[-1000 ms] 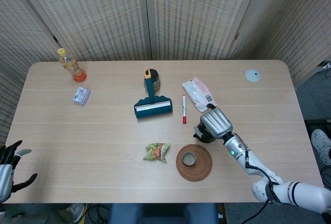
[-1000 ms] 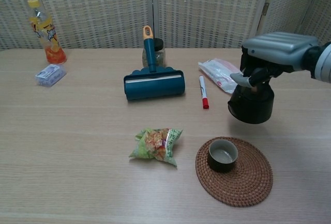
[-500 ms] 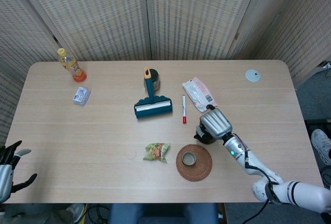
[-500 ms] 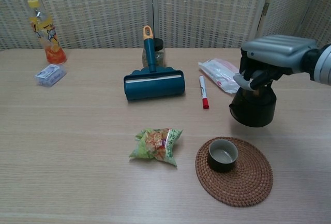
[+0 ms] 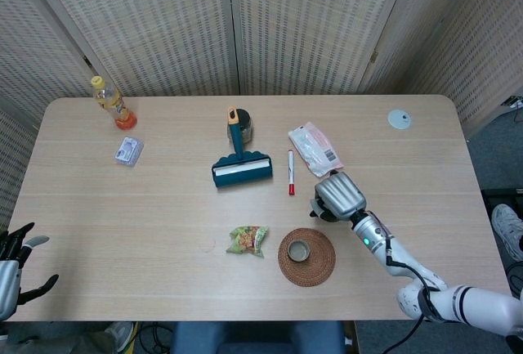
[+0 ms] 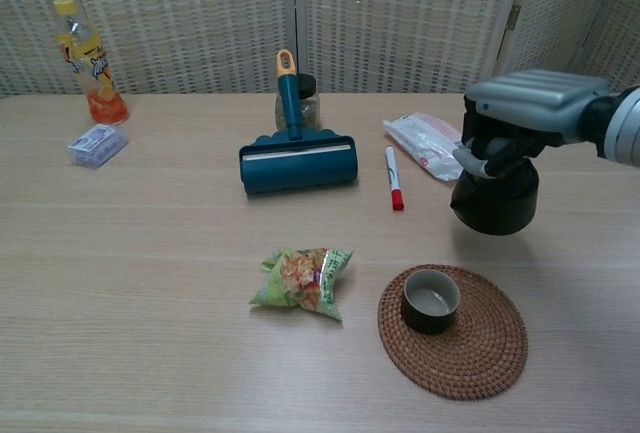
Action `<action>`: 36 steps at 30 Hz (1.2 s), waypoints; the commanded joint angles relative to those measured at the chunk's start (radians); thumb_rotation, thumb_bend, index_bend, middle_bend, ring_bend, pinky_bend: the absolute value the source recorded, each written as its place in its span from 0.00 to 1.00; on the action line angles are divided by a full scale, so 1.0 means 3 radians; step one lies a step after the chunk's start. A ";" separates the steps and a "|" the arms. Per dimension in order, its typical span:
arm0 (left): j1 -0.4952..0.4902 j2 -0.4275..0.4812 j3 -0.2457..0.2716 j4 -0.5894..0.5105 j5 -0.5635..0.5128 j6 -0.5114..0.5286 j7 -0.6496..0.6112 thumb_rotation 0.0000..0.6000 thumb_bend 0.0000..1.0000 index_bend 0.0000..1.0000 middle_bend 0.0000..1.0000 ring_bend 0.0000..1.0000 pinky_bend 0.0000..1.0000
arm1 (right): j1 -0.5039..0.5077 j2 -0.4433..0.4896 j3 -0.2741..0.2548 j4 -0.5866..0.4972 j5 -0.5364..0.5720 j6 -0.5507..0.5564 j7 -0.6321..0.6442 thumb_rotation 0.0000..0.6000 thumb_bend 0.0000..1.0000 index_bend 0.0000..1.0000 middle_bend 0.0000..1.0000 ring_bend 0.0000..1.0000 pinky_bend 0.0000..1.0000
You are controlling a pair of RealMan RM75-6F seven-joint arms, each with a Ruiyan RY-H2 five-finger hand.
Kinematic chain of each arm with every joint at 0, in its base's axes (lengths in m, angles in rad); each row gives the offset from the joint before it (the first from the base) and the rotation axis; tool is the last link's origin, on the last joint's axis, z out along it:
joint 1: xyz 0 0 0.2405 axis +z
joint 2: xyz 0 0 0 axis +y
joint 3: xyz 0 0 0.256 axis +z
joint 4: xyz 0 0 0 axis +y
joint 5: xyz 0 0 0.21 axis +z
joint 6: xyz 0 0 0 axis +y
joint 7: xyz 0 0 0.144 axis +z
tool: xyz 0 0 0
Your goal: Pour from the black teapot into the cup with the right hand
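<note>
My right hand (image 6: 525,113) grips the black teapot (image 6: 494,199) from above, its fingers wrapped around the top. The pot hangs upright just behind and to the right of the cup (image 6: 430,299), a small dark cup standing on a round woven coaster (image 6: 482,349). From the head view the right hand (image 5: 339,194) hides most of the teapot (image 5: 319,207), and the cup (image 5: 299,249) sits in the coaster's middle. My left hand (image 5: 12,264) stays open at the table's near left edge.
A green snack packet (image 6: 300,277) lies left of the coaster. Behind are a red marker (image 6: 393,179), a white-and-pink packet (image 6: 425,143), a teal lint roller (image 6: 296,158), a small jar (image 6: 302,93), an orange drink bottle (image 6: 85,60) and a small wrapped pack (image 6: 96,143). A white disc (image 5: 399,118) sits far right.
The right hand has held the teapot in much the same place, keeping it upright. The left hand has not moved.
</note>
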 commanded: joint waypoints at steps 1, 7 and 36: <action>0.0001 0.0001 0.0002 -0.0001 0.0001 0.0000 0.0000 1.00 0.18 0.28 0.10 0.12 0.04 | -0.0001 -0.0006 -0.0004 0.0006 -0.0001 -0.0001 0.0004 0.78 0.59 1.00 0.95 0.91 0.49; 0.0003 0.0002 0.0001 0.0003 -0.0004 -0.0001 0.0000 1.00 0.18 0.28 0.10 0.12 0.04 | -0.0005 -0.0015 -0.0012 0.0012 -0.0023 0.0006 0.0033 0.85 0.59 1.00 0.95 0.91 0.54; 0.0008 0.0008 0.0000 -0.0041 0.0003 0.0014 0.0043 1.00 0.18 0.28 0.10 0.12 0.04 | 0.0025 0.0201 -0.0195 -0.0313 -0.0449 -0.0042 0.0042 0.95 0.59 1.00 0.95 0.91 0.63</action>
